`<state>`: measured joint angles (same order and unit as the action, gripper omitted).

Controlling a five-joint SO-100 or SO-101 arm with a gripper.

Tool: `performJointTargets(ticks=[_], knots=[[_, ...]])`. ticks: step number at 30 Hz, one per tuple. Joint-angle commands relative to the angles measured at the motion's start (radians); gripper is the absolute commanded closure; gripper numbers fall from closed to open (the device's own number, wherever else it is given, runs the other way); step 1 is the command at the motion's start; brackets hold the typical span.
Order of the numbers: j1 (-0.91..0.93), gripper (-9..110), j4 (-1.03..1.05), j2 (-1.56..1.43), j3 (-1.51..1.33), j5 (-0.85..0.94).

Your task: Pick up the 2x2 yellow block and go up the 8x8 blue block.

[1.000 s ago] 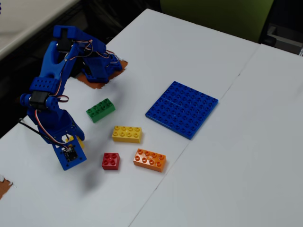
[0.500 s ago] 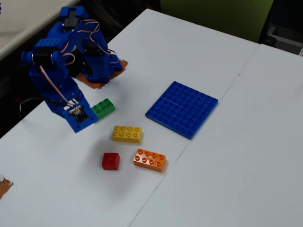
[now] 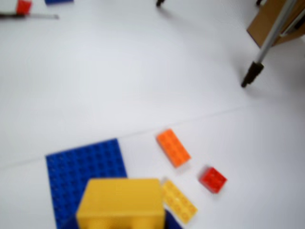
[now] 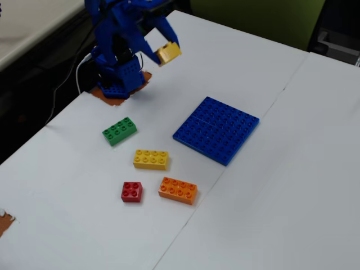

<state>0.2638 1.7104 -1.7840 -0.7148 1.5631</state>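
Observation:
My blue gripper [image 4: 164, 52] is shut on the 2x2 yellow block [image 4: 169, 53] and holds it high above the table, near the arm's base, to the upper left of the 8x8 blue block [image 4: 216, 129] in the fixed view. In the wrist view the yellow block [image 3: 121, 204] fills the bottom edge, blurred, with the blue baseplate [image 3: 81, 167] below and behind it. Only the edges of the fingers show in the wrist view.
A longer yellow 2x4 brick [image 4: 151, 159], an orange brick [image 4: 178, 190], a red brick [image 4: 131, 192] and a green brick [image 4: 119, 130] lie left of the baseplate. A tripod leg [image 3: 252, 74] stands at the wrist view's upper right. The arm's base [image 4: 118, 79] sits at the table's far left edge.

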Motion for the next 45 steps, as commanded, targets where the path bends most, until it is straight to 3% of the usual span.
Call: performJointTargets(ticks=[1,5,11,15,18,32,45], knots=[[-0.104,101,0.017,0.060,0.288,-0.173],[-0.212,101,0.003,0.204,0.466,-0.219],[-0.319,101,-0.124,0.380,0.394,-0.235],[-0.356,101,-0.081,0.499,0.362,-0.155],[-0.354,101,0.038,0.541,0.311,-0.086],[-0.247,101,0.040,0.592,0.028,0.028],[-0.210,101,0.029,0.655,0.046,0.054]])
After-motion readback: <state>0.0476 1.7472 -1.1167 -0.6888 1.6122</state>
